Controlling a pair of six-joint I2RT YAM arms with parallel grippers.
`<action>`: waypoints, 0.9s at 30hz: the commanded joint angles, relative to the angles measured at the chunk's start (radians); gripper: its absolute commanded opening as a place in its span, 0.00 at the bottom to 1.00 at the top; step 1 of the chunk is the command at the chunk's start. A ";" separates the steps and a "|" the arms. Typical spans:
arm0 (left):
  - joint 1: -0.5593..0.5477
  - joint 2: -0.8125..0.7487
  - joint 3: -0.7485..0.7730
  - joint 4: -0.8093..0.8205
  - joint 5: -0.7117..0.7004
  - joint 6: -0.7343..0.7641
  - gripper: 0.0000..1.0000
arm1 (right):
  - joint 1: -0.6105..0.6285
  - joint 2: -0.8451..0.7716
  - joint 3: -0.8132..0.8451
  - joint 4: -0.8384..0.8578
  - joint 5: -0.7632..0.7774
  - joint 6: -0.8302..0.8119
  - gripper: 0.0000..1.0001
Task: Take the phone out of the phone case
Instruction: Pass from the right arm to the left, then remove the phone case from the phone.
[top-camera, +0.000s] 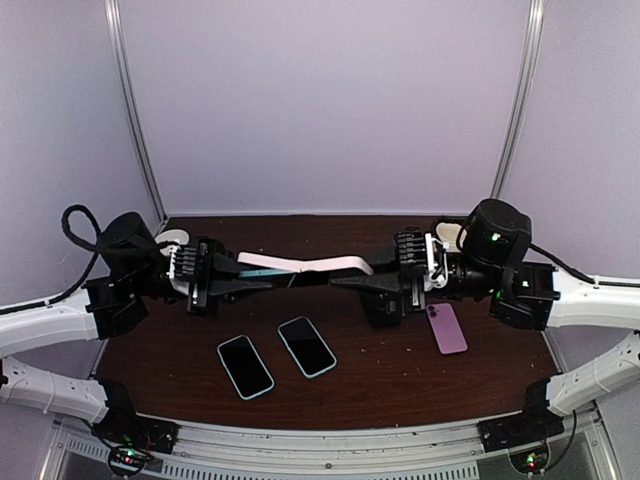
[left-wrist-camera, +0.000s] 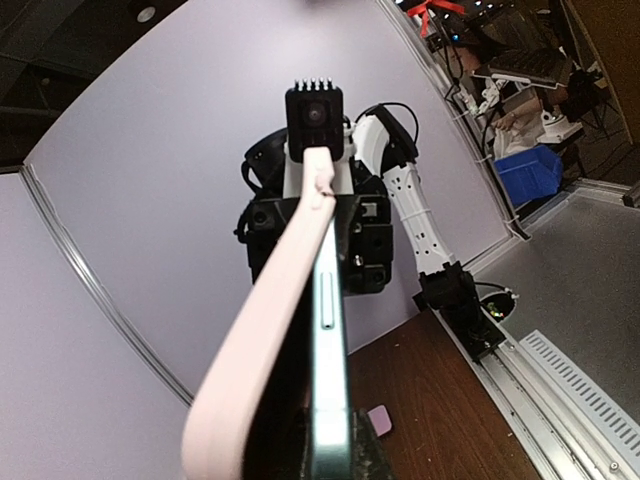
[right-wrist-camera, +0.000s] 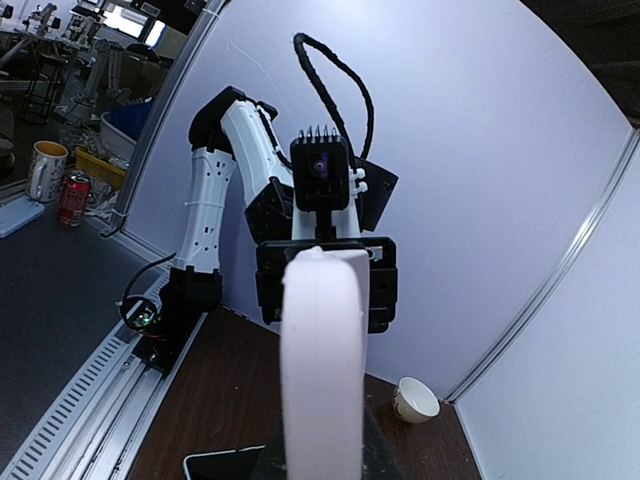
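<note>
A teal phone (top-camera: 266, 271) in a pale pink case (top-camera: 315, 264) hangs between both arms above the table. My left gripper (top-camera: 272, 283) is shut on the phone's near end. In the left wrist view the phone's teal edge (left-wrist-camera: 328, 340) stands between the jaws of that gripper (left-wrist-camera: 330, 462), and the pink case (left-wrist-camera: 262, 335) bows away from it on the left. My right gripper (top-camera: 348, 283) is shut on the case's other end. The right wrist view shows the case's pink back (right-wrist-camera: 322, 360) rising from that gripper (right-wrist-camera: 322, 468); the phone is hidden behind it.
Two dark-screened phones (top-camera: 245, 366) (top-camera: 306, 346) lie on the brown table in front of the arms. A purple phone or case (top-camera: 446, 328) lies at the right. A white cup (top-camera: 175, 238) stands back left, another (top-camera: 448, 235) back right.
</note>
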 joint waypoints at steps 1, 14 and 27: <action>-0.010 0.016 0.015 -0.012 -0.008 0.042 0.00 | 0.031 0.002 -0.001 0.085 -0.035 0.130 0.23; -0.010 0.000 0.013 -0.123 -0.079 0.216 0.00 | 0.028 -0.180 -0.025 -0.330 0.260 0.278 1.00; -0.011 0.058 0.077 -0.310 -0.157 0.499 0.00 | 0.014 -0.228 0.070 -0.567 0.469 0.466 1.00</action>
